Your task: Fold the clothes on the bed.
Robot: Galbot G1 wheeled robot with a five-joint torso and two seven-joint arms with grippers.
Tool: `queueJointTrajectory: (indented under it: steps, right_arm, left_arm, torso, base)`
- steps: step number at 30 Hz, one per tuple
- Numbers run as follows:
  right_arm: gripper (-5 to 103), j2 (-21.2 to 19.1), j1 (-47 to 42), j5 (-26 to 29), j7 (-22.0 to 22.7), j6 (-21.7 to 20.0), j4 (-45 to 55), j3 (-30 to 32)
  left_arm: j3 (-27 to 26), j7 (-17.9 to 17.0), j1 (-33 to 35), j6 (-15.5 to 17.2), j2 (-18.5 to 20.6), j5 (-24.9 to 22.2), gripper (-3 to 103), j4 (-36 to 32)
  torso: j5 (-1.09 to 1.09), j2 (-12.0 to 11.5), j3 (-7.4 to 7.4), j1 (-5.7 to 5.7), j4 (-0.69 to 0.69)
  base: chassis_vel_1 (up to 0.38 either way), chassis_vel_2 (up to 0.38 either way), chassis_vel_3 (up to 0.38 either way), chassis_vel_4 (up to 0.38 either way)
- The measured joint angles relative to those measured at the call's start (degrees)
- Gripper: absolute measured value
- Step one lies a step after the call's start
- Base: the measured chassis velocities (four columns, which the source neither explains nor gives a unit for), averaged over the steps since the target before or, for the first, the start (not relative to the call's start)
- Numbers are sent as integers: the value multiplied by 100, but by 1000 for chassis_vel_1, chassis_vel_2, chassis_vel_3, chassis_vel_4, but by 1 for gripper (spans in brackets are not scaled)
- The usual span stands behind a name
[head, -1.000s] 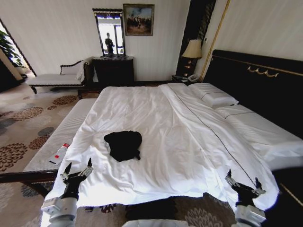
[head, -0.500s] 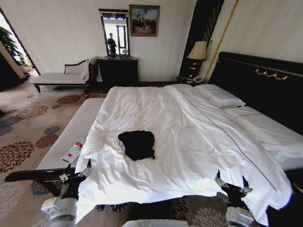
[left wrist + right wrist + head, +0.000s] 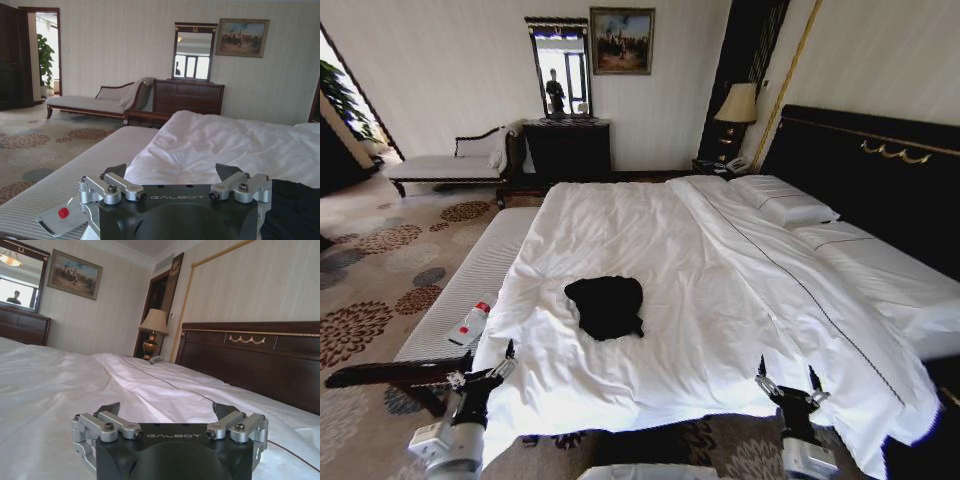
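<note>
Head view: one black T-shirt (image 3: 606, 305) on bed (image 3: 720, 290); left gripper (image 3: 484, 365), right gripper (image 3: 786, 380) jaws wide, empty.

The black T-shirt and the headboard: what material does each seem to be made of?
The black T-shirt looks like soft matte fabric, probably cotton knit: it lies crumpled in limp folds without shine. The headboard looks like dark polished wood, with faint sheen and gold-coloured trim, perhaps metal or gilt paint.
</note>
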Motion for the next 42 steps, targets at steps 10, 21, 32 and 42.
queueJointTrajectory:
  steps: [10,21,32,42]
  right_arm:
    - [100,-3,-6,66,-3,132,-148,-21]
    - [100,-4,-27,95,-120,107,-153,-85]
    - [100,-5,-87,232,-150,3,-94,-136]
    - [100,-5,-206,375,-177,-217,102,-489]
  left_arm:
    - [0,11,-5,-9,13,5,100,22]
    - [-3,14,-10,-9,11,5,100,13]
    - [-4,15,-12,-9,0,5,100,23]
    - [-23,18,-17,-10,2,-7,100,45]
  torso:
    - [1,0,0,0,0]
    - [2,0,0,0,0]
    - [0,-1,2,5,1]
    - [2,2,-1,-3,1]
  base:
    - [0,0,0,0]
    - [-26,46,26,-49]
    - [-47,97,48,-102]
    - [0,0,0,0]
